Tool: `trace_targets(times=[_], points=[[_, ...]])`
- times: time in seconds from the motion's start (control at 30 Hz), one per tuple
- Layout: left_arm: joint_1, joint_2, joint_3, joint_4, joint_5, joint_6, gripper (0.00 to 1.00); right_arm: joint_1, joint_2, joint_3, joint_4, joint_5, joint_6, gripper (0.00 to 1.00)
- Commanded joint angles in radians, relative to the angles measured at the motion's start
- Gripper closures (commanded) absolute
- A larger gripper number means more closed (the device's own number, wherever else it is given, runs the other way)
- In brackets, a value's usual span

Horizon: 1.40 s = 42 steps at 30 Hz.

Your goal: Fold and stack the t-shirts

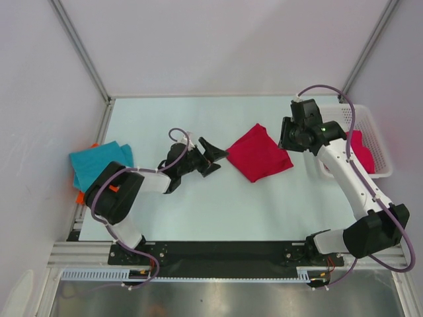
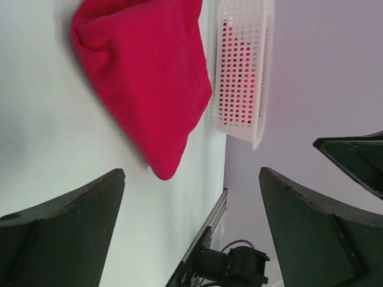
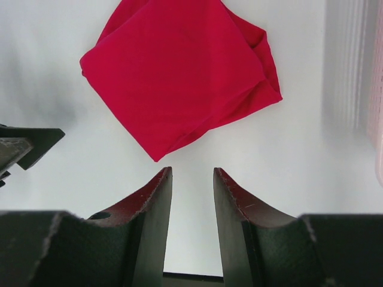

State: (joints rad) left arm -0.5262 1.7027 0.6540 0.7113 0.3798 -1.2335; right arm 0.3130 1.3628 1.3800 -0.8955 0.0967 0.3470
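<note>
- White and black, the left arm (image 1: 122,191) and right arm (image 1: 357,188) rise from the near edge of the pale counter (image 1: 218,211). Both bases are nearer to me than the folded crimson t-shirt (image 1: 259,153). That shirt lies flat around mid-counter, turned corner-on like a diamond.
- Well to the left of the crimson t-shirt, by the counter's left edge, a teal t-shirt (image 1: 99,164) lies folded on an orange t-shirt (image 1: 80,197). Only slivers of the orange one peep out from under it.
- Just left of the crimson t-shirt is the left hand (image 1: 213,156). Its fingers are spread wide and empty, aimed at the shirt's left corner without touching it.
- Just right of the crimson t-shirt and slightly beyond it is the right hand (image 1: 285,140). Its wrist view shows the two fingers (image 3: 152,203) drawn close with a narrow gap, gripping nothing, and the shirt's corner a little ahead of the tips.
- Farther right of the crimson t-shirt, at the counter's right edge, a white mesh basket (image 1: 367,119) holds another red t-shirt (image 1: 362,152). It is bunched up and partly hidden behind the right arm.
</note>
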Motion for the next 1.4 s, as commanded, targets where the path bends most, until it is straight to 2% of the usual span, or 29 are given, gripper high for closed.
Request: trace_targets(times=[0.0, 0.17, 0.37, 0.67, 1.17, 1.2, 1.3, 1.33, 1.37], points=[[-0.026, -0.060, -0.036, 0.106, -0.093, -0.121, 0.00, 0.003, -0.027, -0.002, -0.003, 0.003, -0.002, 0.61], [-0.101, -0.092, -0.017, -0.100, -0.194, -0.149, 0.00, 0.005, -0.030, -0.007, -0.003, -0.005, -0.005, 0.61], [-0.178, -0.083, 0.001, -0.199, -0.283, -0.184, 0.00, 0.003, -0.060, -0.009, -0.016, -0.025, -0.011, 0.61], [-0.210, 0.133, 0.133, -0.173, -0.288, -0.285, 0.00, -0.006, -0.088, 0.027, -0.051, -0.020, -0.042, 0.61], [-0.232, 0.391, 0.464, -0.259, -0.259, -0.325, 0.00, -0.078, -0.110, 0.059, -0.072, -0.040, -0.083, 0.61], [-0.230, 0.397, 0.485, -0.257, -0.256, -0.319, 0.02, -0.084, -0.108, 0.063, -0.080, -0.038, -0.085, 0.61], [-0.204, 0.410, 0.507, -0.242, -0.245, -0.299, 0.19, -0.092, -0.108, 0.086, -0.098, -0.038, -0.092, 0.61], [-0.192, 0.410, 0.506, -0.227, -0.239, -0.294, 0.36, -0.094, -0.110, 0.094, -0.106, -0.038, -0.091, 0.61], [-0.166, 0.405, 0.503, -0.193, -0.225, -0.278, 0.46, -0.094, -0.114, 0.111, -0.114, -0.040, -0.089, 0.61]])
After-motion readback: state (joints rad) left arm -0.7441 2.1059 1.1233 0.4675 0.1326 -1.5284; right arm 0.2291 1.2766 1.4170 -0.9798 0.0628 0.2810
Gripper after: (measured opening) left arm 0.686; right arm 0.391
